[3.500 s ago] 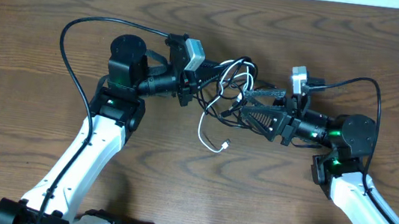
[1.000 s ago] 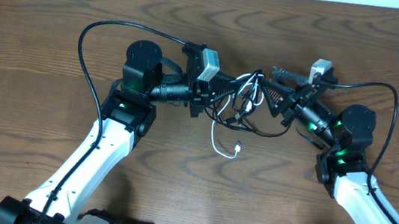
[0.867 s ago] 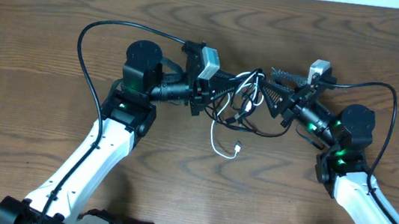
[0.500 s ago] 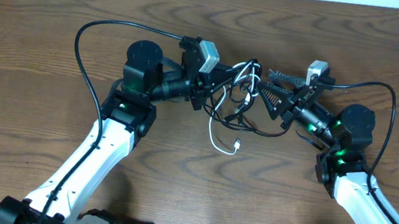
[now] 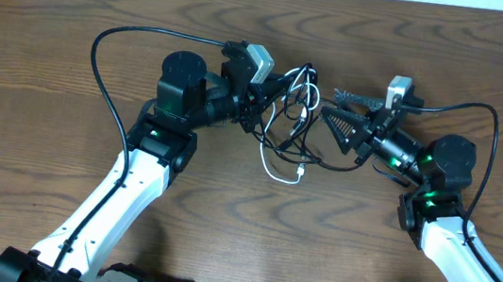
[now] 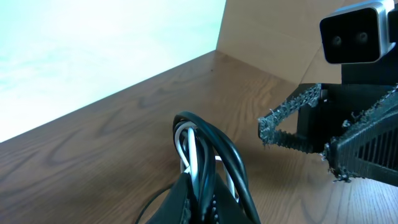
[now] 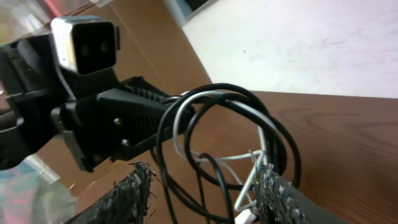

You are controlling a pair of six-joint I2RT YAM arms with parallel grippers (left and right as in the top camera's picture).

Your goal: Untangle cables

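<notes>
Shows the cables (image 7: 231,118) looped and pinched in the left gripper (image 7: 177,115), beyond the right gripper (image 7: 204,186), fingers parted

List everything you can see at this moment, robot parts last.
table: one, brown wood, under everything
cables: one tangle, several black, exact number unclear, mid-table between the two grippers
white cable: one, in that tangle, its plug end hanging in the air at the near side
arm wires: two, thick black, one looping off each arm
wrist cameras: two, grey, one on each wrist
arms: two, white and black, left and right
left gripper: one, black, shut on the cables
right gripper: one, black, open, beside the tangle
</notes>
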